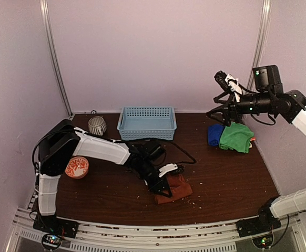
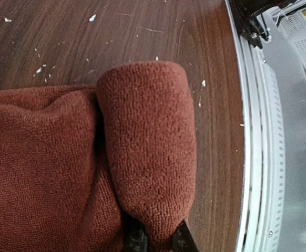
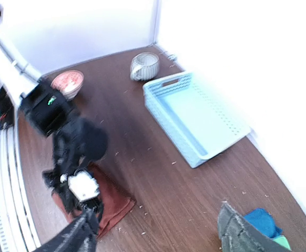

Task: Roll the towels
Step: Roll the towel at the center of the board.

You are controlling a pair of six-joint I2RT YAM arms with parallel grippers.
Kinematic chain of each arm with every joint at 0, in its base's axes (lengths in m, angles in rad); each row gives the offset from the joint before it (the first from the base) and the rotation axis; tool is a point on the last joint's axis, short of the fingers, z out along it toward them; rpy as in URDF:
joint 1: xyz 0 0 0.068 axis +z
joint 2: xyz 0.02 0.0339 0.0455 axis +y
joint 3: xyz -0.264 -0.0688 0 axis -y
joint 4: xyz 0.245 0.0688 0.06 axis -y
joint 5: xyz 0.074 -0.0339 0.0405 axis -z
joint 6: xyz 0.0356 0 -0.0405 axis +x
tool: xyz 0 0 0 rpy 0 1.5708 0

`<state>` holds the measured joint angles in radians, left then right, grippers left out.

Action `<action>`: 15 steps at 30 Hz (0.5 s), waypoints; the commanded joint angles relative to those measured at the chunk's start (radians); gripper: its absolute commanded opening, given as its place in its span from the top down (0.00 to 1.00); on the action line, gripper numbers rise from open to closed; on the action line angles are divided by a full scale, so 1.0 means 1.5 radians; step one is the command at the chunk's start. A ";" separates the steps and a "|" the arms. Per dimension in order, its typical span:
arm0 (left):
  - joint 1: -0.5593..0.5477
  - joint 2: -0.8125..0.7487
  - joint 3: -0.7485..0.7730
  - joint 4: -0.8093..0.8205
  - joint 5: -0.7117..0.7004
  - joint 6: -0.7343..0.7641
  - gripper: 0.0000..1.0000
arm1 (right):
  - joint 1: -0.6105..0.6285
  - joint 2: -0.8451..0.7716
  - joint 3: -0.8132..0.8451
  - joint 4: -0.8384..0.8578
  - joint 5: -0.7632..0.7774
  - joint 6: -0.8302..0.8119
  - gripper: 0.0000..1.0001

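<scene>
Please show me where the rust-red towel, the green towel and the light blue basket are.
rust-red towel (image 2: pixel 148 142): left wrist view, on the rolled fold.
green towel (image 1: pixel 236 137): top external view, on the middle of the cloth.
light blue basket (image 1: pixel 146 131): top external view, on its near lattice wall.

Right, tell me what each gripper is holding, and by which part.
The left gripper pinches the rust-red towel by the end of its rolled-over fold. The right gripper is open, with nothing between its fingers.
</scene>
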<state>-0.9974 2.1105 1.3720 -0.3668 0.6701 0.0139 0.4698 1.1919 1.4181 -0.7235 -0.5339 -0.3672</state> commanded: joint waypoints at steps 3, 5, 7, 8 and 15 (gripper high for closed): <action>0.043 0.084 -0.009 -0.014 0.078 -0.045 1.00 | 0.011 0.024 -0.075 -0.045 -0.093 -0.067 0.30; 0.047 0.086 -0.008 -0.014 0.071 -0.044 1.00 | 0.026 0.025 -0.103 -0.069 -0.096 -0.114 0.35; 0.049 0.085 -0.008 -0.017 0.066 -0.045 0.99 | 0.059 0.020 -0.127 -0.112 -0.116 -0.185 0.37; 0.051 0.085 -0.008 -0.018 0.066 -0.044 0.99 | 0.084 0.020 -0.136 -0.144 -0.123 -0.224 0.37; 0.052 0.089 -0.012 -0.021 0.068 -0.040 0.99 | 0.315 0.047 -0.259 -0.057 0.098 -0.222 0.43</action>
<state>-0.9302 2.1761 1.3838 -0.3378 0.8738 -0.0479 0.8169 1.2430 1.1179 -0.8833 -0.5995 -0.6769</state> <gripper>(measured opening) 0.088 0.578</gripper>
